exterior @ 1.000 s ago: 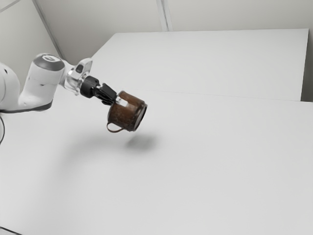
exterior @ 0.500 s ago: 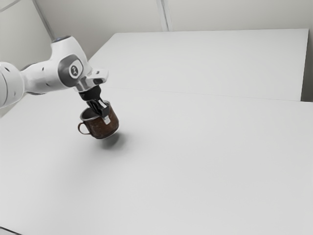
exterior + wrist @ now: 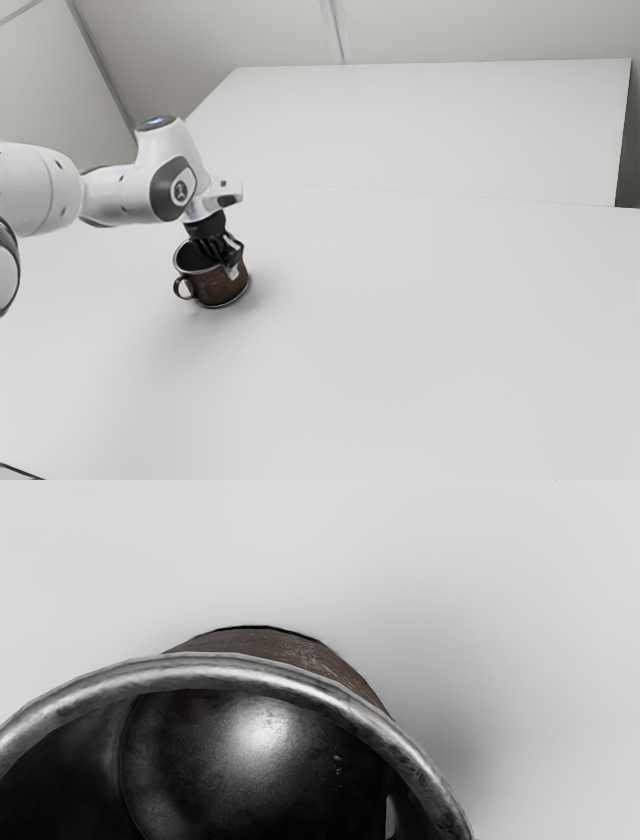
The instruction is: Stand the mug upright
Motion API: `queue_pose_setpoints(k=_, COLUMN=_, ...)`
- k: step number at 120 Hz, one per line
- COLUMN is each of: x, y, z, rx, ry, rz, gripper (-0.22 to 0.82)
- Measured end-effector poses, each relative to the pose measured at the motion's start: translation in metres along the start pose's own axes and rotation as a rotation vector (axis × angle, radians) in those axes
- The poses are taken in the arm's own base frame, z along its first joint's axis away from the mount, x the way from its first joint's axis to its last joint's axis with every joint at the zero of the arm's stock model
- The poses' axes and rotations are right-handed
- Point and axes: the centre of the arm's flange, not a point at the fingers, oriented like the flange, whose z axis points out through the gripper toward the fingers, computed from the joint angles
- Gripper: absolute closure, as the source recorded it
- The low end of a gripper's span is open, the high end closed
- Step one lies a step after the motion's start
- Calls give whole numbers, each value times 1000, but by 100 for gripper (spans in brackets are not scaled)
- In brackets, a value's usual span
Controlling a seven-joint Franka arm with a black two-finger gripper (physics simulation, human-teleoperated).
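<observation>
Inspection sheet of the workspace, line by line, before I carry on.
Surface: white tabletop, soft shadow beside the mug.
Job's things: brown mug with a metallic rim, mouth up, roughly upright; full base contact can't be confirmed.
Clutter: nothing seen.
Gripper: black two-finger gripper shut on the mug's wall, opposite side from the handle.
Cables: thin dark cable at the exterior view's lower left corner.
Surroundings: pale walls, white panel beyond the tabletop.

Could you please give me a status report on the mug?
Gripper shut on the mug at its wall. Mug mouth-up, roughly upright; flat seating unconfirmed. Possible snag on release: finger inside the rim.
</observation>
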Motion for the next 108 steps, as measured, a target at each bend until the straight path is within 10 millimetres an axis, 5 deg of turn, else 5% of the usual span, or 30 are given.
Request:
queue_pose_setpoints(k=5, x=1, y=0, z=4, rx=0, ry=-2, rz=-11, gripper=77)
queue_pose_setpoints(k=23, x=2, y=2, z=4, rx=-4, ry=8, rz=-41, gripper=43)
queue_pose_setpoints(k=39, x=2, y=4, z=-18, rx=0, ry=38, rz=-60, gripper=23)
queue_pose_setpoints(k=63, x=4, y=8, z=-94, rx=4, ry=101, rz=-73, gripper=9)
queue_pose_setpoints(k=85, x=24, y=11, z=-197, rx=12, ry=163, rz=-66, gripper=4)
queue_pose_setpoints(k=108, x=20, y=18, z=-259, rx=4, ry=152, rz=-60, gripper=2)
